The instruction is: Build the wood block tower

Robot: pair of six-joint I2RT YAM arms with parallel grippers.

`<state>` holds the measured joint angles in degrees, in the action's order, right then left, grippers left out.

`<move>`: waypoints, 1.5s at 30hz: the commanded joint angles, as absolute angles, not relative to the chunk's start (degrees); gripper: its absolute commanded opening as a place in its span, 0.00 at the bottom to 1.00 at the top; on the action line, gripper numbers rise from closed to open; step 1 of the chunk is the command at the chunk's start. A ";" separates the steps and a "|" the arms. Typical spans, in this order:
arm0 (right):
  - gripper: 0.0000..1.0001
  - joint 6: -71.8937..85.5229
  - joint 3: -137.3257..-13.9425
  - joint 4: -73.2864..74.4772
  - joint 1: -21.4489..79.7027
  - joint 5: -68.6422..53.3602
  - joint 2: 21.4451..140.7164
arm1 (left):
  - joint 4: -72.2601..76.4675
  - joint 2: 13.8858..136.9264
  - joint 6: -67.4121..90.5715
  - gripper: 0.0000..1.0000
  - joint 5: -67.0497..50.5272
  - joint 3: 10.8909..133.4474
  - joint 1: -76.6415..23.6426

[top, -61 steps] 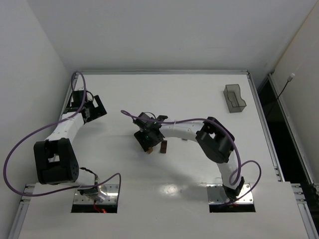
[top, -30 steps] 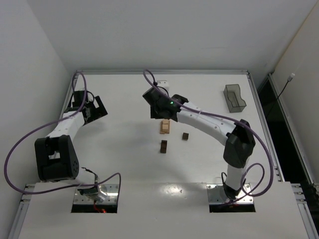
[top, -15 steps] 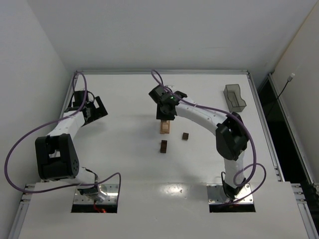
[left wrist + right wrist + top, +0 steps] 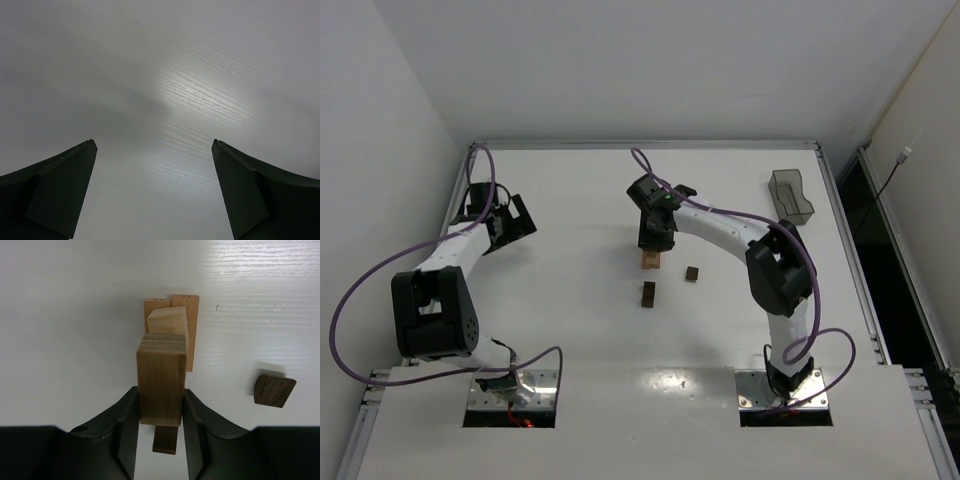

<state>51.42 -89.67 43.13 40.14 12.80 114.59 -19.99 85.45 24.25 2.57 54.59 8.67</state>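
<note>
Near the centre of the top view, the tower (image 4: 650,261) is mostly hidden under the right gripper (image 4: 655,234), only its tan foot showing, with a dark block (image 4: 648,294) and a second dark block (image 4: 691,273) lying apart just below. From the right wrist, its fingers (image 4: 126,415) pinch a brown wood block (image 4: 161,367) by the sides above the tan stack, contact unclear. At upper left the left gripper (image 4: 508,222) spreads its fingers wide over bare white worktop (image 4: 190,90); a grey bin (image 4: 791,196) sits upper right.
</note>
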 commanded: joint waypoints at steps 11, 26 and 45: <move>0.00 49.31 -90.97 40.96 39.46 11.60 115.66 | -18.28 85.34 24.52 1.00 2.72 56.51 8.88; 0.00 48.25 -92.02 40.96 39.46 13.45 116.72 | -17.75 85.87 24.52 1.00 2.20 55.99 8.88; 0.55 46.49 -92.02 39.91 39.46 13.45 117.86 | -17.75 86.40 24.52 1.00 1.67 57.04 8.88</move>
<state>47.29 -89.82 41.95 39.83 12.67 117.23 -19.57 86.30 24.25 2.28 54.59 8.67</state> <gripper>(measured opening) 0.537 1.000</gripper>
